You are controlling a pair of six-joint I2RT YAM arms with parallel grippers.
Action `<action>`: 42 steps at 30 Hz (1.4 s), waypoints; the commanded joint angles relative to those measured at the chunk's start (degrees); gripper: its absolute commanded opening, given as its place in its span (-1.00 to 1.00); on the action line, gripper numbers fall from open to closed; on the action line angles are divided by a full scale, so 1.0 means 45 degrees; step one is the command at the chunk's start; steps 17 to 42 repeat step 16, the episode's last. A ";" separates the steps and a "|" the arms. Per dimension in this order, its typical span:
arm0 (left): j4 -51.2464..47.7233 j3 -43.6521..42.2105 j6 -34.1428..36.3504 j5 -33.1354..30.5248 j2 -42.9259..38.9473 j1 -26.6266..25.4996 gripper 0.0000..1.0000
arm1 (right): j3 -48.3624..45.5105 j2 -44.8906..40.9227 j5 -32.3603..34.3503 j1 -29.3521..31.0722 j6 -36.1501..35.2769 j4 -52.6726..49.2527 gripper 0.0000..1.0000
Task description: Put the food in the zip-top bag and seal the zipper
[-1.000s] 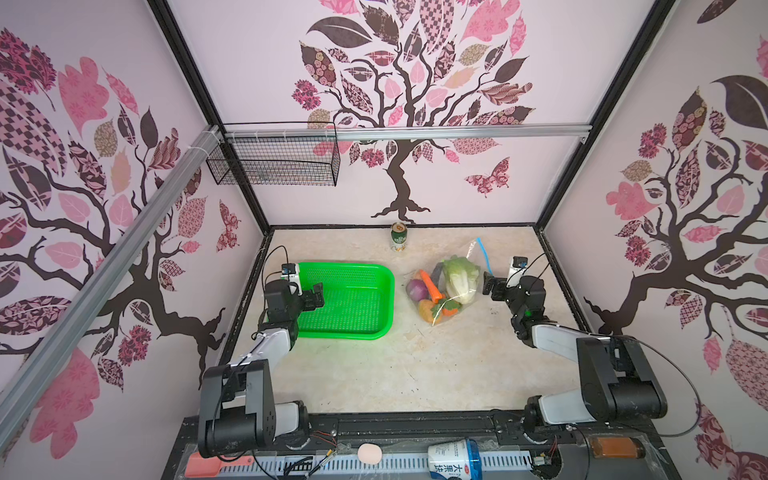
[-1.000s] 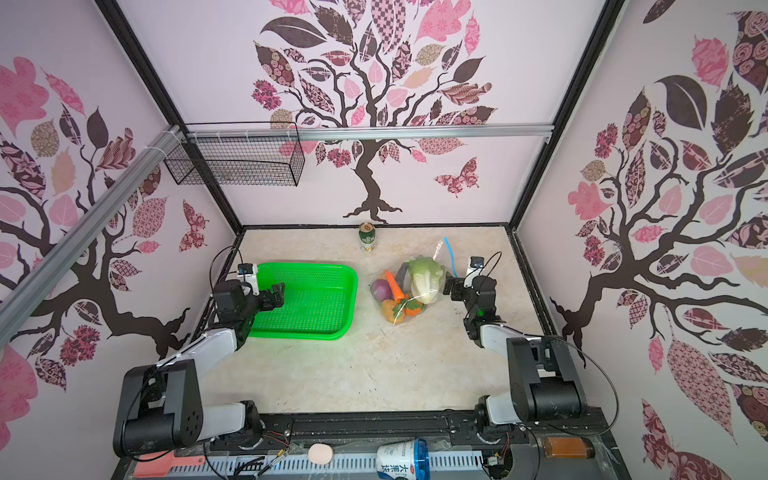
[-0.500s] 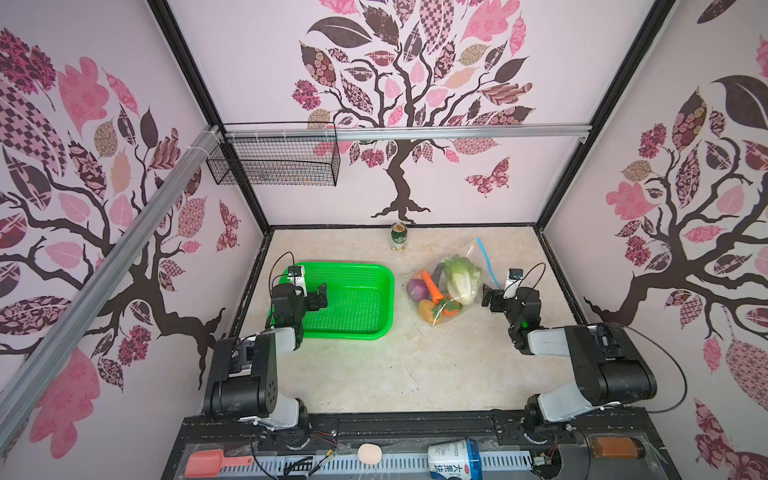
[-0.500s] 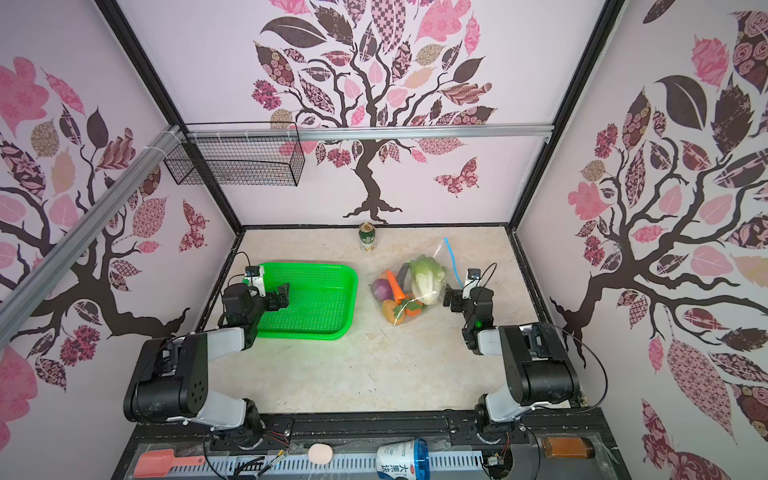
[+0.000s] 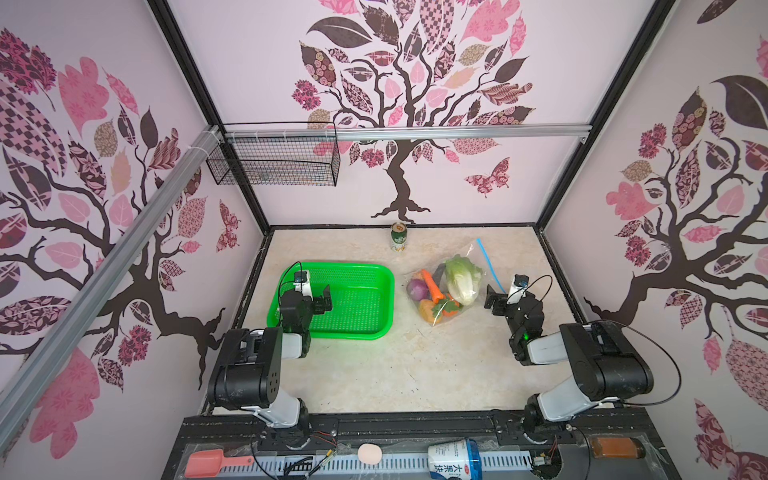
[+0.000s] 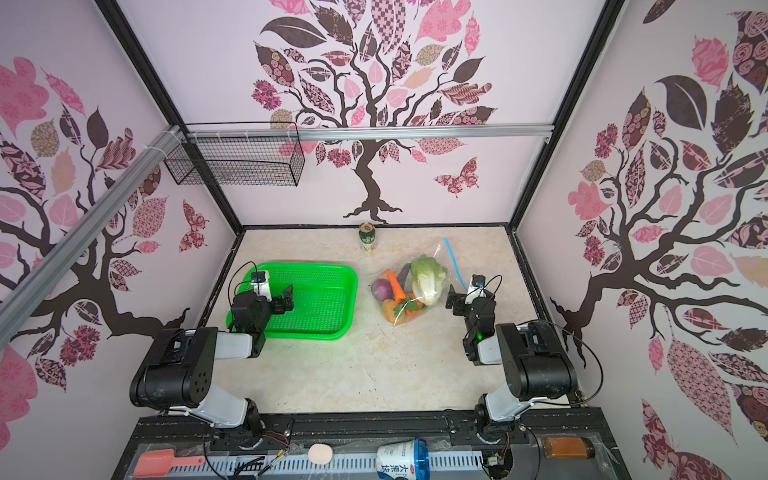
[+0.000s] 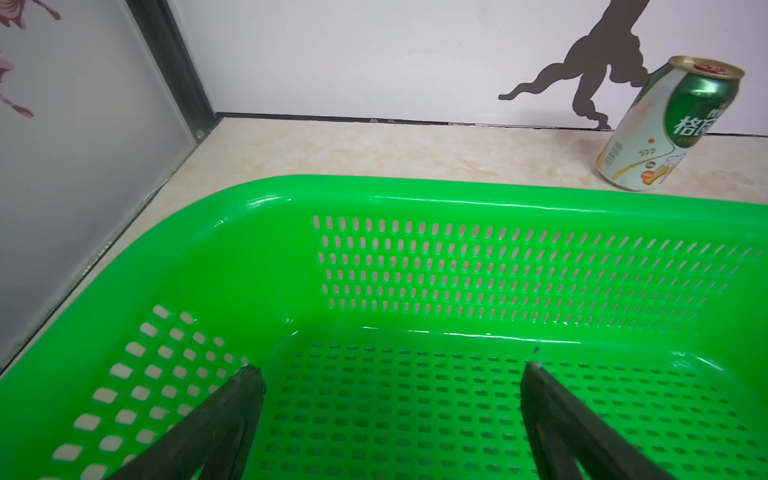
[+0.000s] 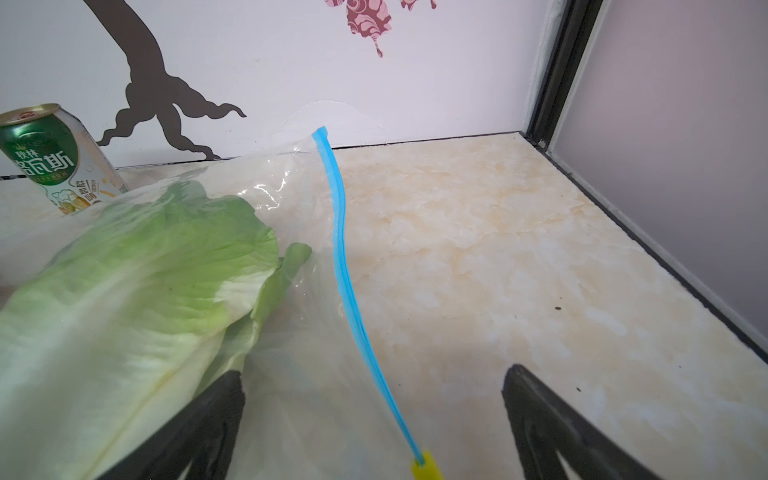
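Got the right pincer (image 8: pixel 374 374) spread wide, nothing in it, right at the zip-top bag (image 8: pixel 299 374) on the tabletop (image 8: pixel 498 249). Seeing the zipper (image 8: pixel 345 266) run lengthwise straight away from that pincer toward the back wall, yellow slider tab (image 8: pixel 426 467) at the near end. Same for the napa cabbage (image 8: pixel 145 291) inside: white stalk near, leafy end pointing away at the can (image 8: pixel 54 162). Can read "格瓦斯" there. Found the left pincer (image 7: pixel 390 370) gaping too, empty, over the green basket (image 7: pixel 415 191).
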 commanded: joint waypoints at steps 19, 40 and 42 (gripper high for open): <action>-0.0041 0.0091 -0.0092 -0.0874 -0.0021 -0.0078 0.97 | 0.0141 0.0069 0.0169 -0.0005 0.0141 0.0267 0.99; -0.0041 0.0091 -0.0092 -0.0874 -0.0021 -0.0078 0.97 | 0.0141 0.0069 0.0169 -0.0005 0.0141 0.0267 0.99; -0.0041 0.0091 -0.0092 -0.0874 -0.0021 -0.0078 0.97 | 0.0141 0.0069 0.0169 -0.0005 0.0141 0.0267 0.99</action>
